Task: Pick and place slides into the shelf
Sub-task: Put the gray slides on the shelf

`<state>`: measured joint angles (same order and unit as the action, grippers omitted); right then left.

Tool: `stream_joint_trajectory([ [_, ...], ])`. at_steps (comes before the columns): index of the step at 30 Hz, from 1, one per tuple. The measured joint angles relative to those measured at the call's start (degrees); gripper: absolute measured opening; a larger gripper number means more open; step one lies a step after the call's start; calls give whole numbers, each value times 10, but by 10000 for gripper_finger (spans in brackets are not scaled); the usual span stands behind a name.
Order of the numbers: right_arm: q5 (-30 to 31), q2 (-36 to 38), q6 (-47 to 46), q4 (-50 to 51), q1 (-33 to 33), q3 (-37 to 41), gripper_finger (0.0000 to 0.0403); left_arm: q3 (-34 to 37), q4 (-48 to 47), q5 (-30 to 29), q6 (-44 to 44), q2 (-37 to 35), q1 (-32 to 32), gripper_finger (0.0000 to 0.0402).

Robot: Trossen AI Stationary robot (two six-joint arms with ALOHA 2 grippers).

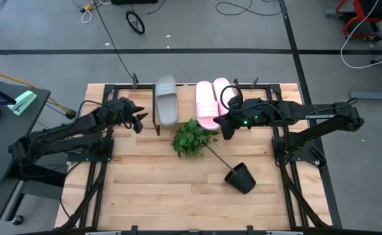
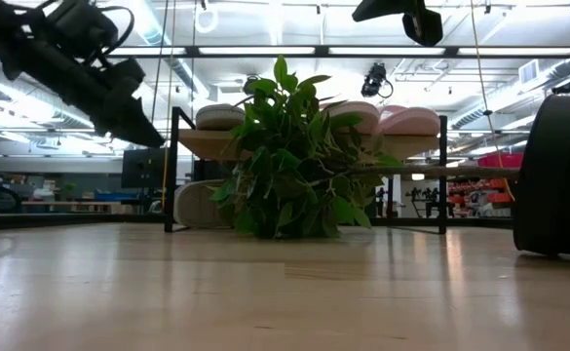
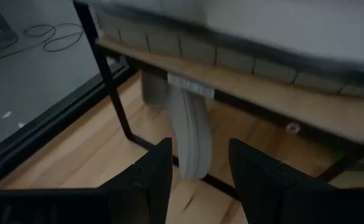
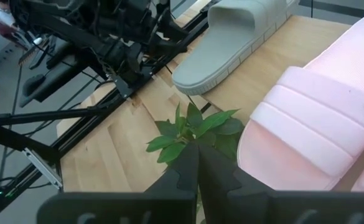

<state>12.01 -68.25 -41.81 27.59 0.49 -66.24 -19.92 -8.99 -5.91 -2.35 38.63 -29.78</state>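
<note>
On shelf (image 1: 185, 103): grey slide (image 1: 166, 99), two pink slides (image 1: 213, 102); fourth underneath, before released left tool (image 3: 197, 177); right tool (image 4: 198, 171) clenched, empty.

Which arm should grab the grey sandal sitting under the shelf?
Left. The left pincer is open and points straight at the light grey slip-on sandal standing on edge under the low wooden-plank shelf. The right pincer is shut, above the green leafy plant beside a pale pink sandal.
</note>
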Motion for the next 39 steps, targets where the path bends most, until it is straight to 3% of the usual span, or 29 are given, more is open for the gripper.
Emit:
stream_joint_trajectory([
  [13, 0, 0, 4, 0, 0, 0, 12, 123, 192, 0, 35, 0, -6, 201],
  [22, 0, 0, 4, -2, 0, 0, 12, 148, 220, 0, -14, 12, -5, 255],
  [39, 0, 0, -2, -8, 0, 0, 12, 148, 377, 2, -9, 184, -5, 270],
])
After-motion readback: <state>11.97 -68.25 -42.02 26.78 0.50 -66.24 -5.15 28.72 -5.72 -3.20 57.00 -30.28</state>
